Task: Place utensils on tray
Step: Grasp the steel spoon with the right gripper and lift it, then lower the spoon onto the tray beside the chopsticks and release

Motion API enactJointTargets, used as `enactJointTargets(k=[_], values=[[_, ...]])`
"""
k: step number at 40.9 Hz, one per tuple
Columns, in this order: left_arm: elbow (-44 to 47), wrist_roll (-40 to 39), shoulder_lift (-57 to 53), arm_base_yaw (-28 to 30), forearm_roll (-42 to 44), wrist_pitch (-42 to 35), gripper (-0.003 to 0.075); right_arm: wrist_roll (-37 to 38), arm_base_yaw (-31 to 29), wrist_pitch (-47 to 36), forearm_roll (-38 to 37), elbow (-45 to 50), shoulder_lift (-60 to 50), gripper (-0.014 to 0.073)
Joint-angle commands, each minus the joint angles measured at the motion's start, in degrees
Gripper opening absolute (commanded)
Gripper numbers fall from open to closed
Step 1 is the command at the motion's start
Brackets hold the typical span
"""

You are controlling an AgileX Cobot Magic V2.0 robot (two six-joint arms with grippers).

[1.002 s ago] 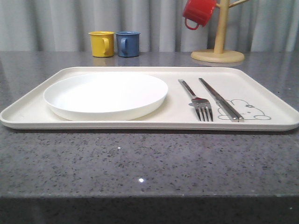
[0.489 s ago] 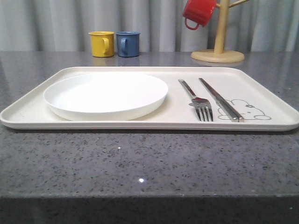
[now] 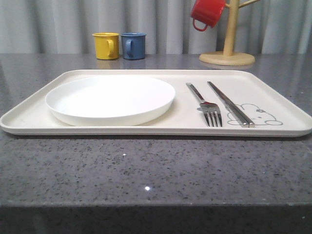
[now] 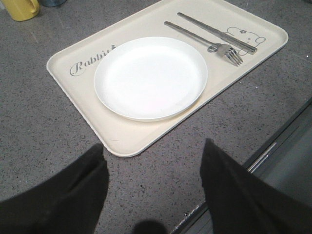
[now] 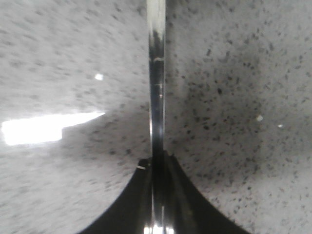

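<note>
Grey speckled countertop [image 3: 156,170] spans the scene, with pale curtains behind it.

The tray [image 3: 287,117], cream with a low raised rim, lies flat on the counter, long side across the front view. A grey rabbit drawing [image 3: 258,114] marks its near right corner, and the "Rabbit" script [image 4: 90,61] sits along its left end.

The white plate [image 3: 110,99] rests on the left half of the tray, inside the rim.

A wooden mug stand [image 3: 227,48] is at the far right of the counter, with a red mug [image 3: 207,13] hanging from it. A yellow mug [image 3: 106,45] and a blue mug [image 3: 133,45] stand side by side at the far edge, left of centre, just beside each other.

The flat sticks [image 3: 230,104] lie together on the right part of the tray, their near ends over the rabbit drawing. The fork [image 3: 205,105] lies just left of them, tines toward the near edge, apart from the plate.

The left gripper [image 4: 153,183] hangs over the counter near the tray's near left corner, fingers spread and released, nothing between them.

The right gripper [image 5: 157,168] is clenched on a slim shiny metal utensil [image 5: 156,87], which runs straight out from the fingers above the bare counter; which piece it is cannot be told.
</note>
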Motion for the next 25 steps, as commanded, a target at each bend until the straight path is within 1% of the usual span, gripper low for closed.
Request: enactJointTargets(k=[1, 5, 9, 17, 20, 25], values=[[-1.4, -0.6, 0.4, -0.4, -0.1, -4.3, 0.041, -0.7, 0.9, 1.4, 2.3, -3.9, -4.2, 0.0003], [-1.4, -0.6, 0.4, -0.4, -0.1, -4.3, 0.041, -0.7, 3.4, 3.7, 4.7, -6.1, -5.0, 0.0003], [-1.4, -0.6, 0.4, -0.4, -0.1, -4.3, 0.041, -0.7, 7.8, 5.4, 7.8, -7.1, -5.5, 0.0003], [-1.4, -0.6, 0.4, -0.4, -0.1, -4.3, 0.041, -0.6, 16.8, 5.1, 15.3, -7.2, -4.4, 0.0003], [-1.4, -0.6, 0.4, -0.4, -0.1, -4.3, 0.041, 0.7, 19.0, 4.9, 17.8, -7.2, -3.2, 0.0003], [-1.4, -0.6, 0.4, -0.4, -0.1, -4.3, 0.041, 4.0, 21.4, 4.5, 18.3, -7.2, -0.4, 0.0003]])
